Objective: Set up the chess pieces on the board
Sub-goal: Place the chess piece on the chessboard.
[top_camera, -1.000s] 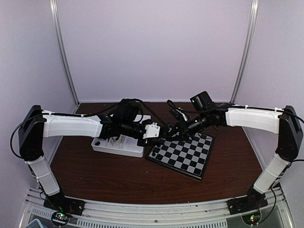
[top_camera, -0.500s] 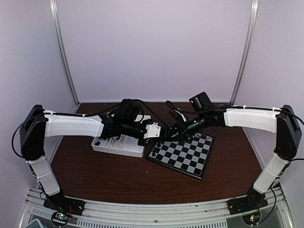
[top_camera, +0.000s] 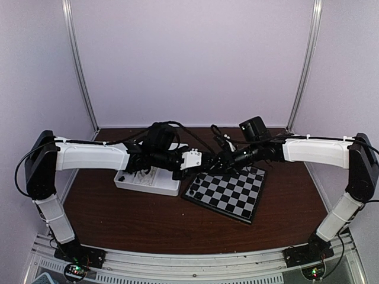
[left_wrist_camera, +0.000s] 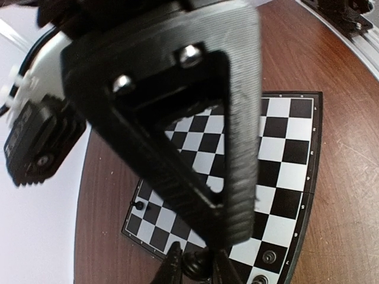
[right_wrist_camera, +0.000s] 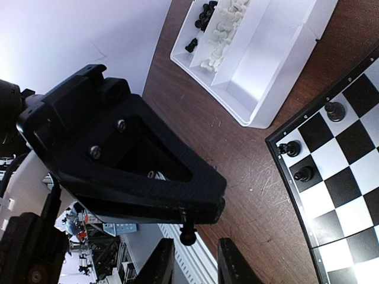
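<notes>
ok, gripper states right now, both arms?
Left gripper: shut on a black chess piece.
Right gripper: open, holding nothing.

A dark reddish-brown wooden table [top_camera: 130, 219], seen from above, is enclosed on three sides by plain pale lilac walls [top_camera: 195, 59]. Two thin metal posts rise from its far corners, the left post [top_camera: 80, 65] and the right post [top_camera: 305, 65], each leaning outward toward the top. A white rectangular tray [top_camera: 148, 186] sits left of centre, toward the back. Close up, it has long side-by-side compartments with thin white walls, and the wood beside it is finely scratched. A ribbed silver rail [top_camera: 195, 266] runs along the near edge.
</notes>
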Controlling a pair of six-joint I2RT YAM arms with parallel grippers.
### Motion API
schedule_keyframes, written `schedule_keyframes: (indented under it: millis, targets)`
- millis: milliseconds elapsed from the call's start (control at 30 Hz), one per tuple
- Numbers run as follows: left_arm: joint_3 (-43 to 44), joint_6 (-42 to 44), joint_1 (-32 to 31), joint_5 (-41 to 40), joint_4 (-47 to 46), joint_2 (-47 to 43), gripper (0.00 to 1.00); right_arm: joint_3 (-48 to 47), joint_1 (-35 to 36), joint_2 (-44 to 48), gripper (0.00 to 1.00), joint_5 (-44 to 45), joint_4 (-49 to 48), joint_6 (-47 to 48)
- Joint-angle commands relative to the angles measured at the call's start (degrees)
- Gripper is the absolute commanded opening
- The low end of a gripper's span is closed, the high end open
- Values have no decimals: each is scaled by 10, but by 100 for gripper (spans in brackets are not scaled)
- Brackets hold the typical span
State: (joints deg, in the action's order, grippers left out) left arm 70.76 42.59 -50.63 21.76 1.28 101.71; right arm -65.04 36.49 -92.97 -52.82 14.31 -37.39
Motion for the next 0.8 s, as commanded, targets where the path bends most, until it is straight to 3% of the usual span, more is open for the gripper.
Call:
schedule_keyframes:
  millis: [0,233,767]
  targets:
    - [18,-91,-1,-41,-41,5,14,37,-2,49,31,71,-74,-24]
    - [19,-156,-9,-102,-60,4,14,46,-2,61,32,96,-98,-30]
    - [24,-197,-21,-119,-72,7,14,46,-1,35,29,89,-142,-53]
